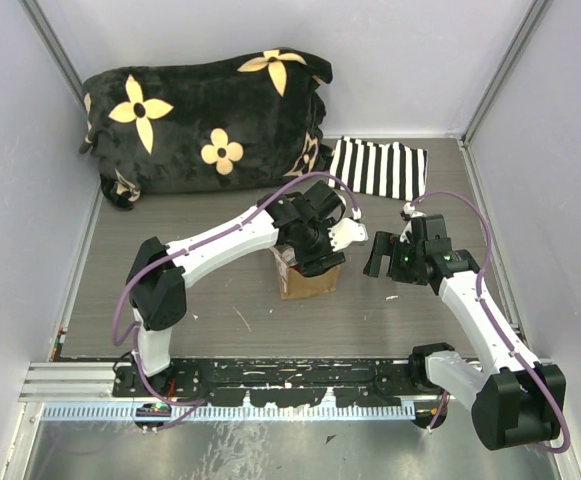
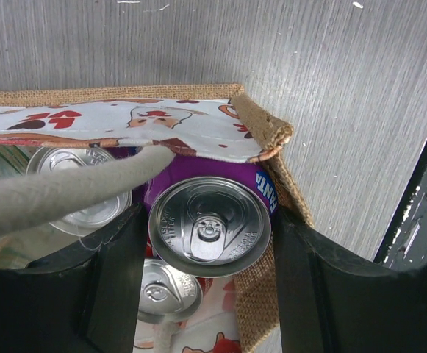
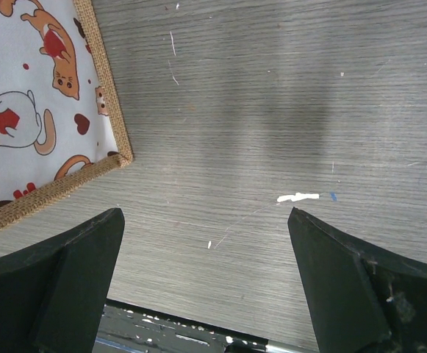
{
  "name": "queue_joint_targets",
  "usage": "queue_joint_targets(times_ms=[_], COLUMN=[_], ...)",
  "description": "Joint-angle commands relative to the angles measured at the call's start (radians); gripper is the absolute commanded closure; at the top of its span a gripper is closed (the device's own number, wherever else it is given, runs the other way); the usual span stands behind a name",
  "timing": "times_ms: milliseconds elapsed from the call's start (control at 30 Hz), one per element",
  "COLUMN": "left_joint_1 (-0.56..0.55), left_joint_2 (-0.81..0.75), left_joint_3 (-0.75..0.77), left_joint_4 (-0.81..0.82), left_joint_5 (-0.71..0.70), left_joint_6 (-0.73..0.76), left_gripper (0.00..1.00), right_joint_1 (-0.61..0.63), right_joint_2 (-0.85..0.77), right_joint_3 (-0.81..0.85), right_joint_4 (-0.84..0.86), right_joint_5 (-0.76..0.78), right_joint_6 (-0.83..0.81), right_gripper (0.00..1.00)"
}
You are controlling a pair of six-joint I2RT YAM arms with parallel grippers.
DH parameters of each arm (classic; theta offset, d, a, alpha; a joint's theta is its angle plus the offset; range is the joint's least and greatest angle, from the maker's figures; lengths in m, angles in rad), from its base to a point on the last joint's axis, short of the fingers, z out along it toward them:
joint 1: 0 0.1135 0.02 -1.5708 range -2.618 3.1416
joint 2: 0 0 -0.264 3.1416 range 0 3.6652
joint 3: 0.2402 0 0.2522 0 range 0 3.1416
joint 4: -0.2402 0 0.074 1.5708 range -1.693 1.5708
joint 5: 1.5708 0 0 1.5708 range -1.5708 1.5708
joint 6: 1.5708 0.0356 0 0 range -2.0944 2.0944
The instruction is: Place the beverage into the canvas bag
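The tan canvas bag (image 1: 308, 283) stands at the table's middle, its printed front showing cats in the right wrist view (image 3: 44, 110). In the left wrist view my left gripper (image 2: 209, 243) is shut on a purple soda can (image 2: 209, 224), held upright in the bag's open mouth beside the burlap rim (image 2: 263, 126). Two other silver-topped cans (image 2: 88, 195) sit inside the bag. A cream handle (image 2: 66, 191) crosses the opening. My right gripper (image 3: 206, 279) is open and empty over bare table just right of the bag; it also shows in the top view (image 1: 382, 262).
A black blanket with tan flowers (image 1: 205, 115) lies at the back left. A black-and-white striped cloth (image 1: 380, 168) lies at the back right. Grey walls close in both sides. The black base rail (image 1: 270, 380) runs along the near edge.
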Motion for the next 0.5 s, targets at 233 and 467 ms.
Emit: queue_joint_targets(times_ms=[233, 467], left_joint_1=[-0.022, -0.024], left_joint_2=[0.038, 0.035], left_joint_3=[-0.083, -0.073], left_joint_4=[0.018, 0.016], left_joint_5=[0.044, 0.031], left_joint_6=[-0.028, -0.041], left_gripper=[1.0, 0.58], right_joint_1=[-0.005, -0.005], right_joint_2=[-0.001, 0.001], right_joint_3=[0.002, 0.002], right_joint_4=[0.036, 0.036], right_joint_5=[-0.003, -0.003], right_joint_6=[0.002, 0.003], right_gripper=[0.0, 0.0])
